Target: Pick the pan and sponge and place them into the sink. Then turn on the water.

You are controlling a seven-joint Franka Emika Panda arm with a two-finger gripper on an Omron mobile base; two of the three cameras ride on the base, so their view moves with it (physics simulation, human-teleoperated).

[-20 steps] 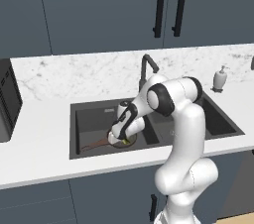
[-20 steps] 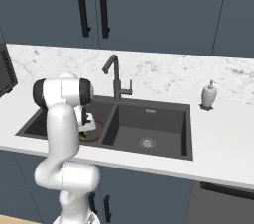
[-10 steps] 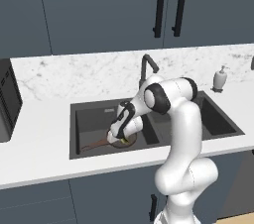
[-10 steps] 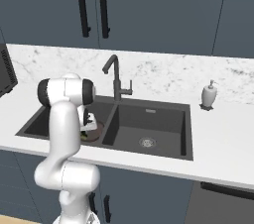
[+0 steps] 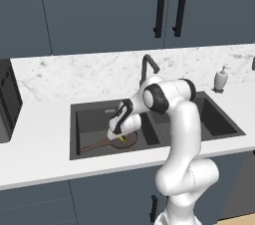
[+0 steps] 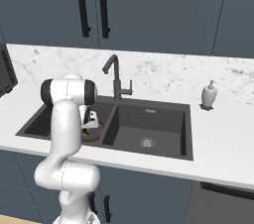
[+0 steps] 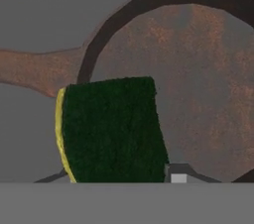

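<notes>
Jaws flank the sponge (image 7: 111, 129) over the pan (image 7: 198, 89).

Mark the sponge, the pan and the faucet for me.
sponge (image 7: 111, 129): hand view, middle of its green top.
pan (image 7: 198, 89): hand view, bare brown floor inside the rim.
faucet (image 6: 116, 77): right base view, upright neck.

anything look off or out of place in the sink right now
Nothing spilled or damaged. One oddity: the sponge sits over the pan's rim in the left basin of the sink, at the gripper. The faucet runs no water.
</notes>
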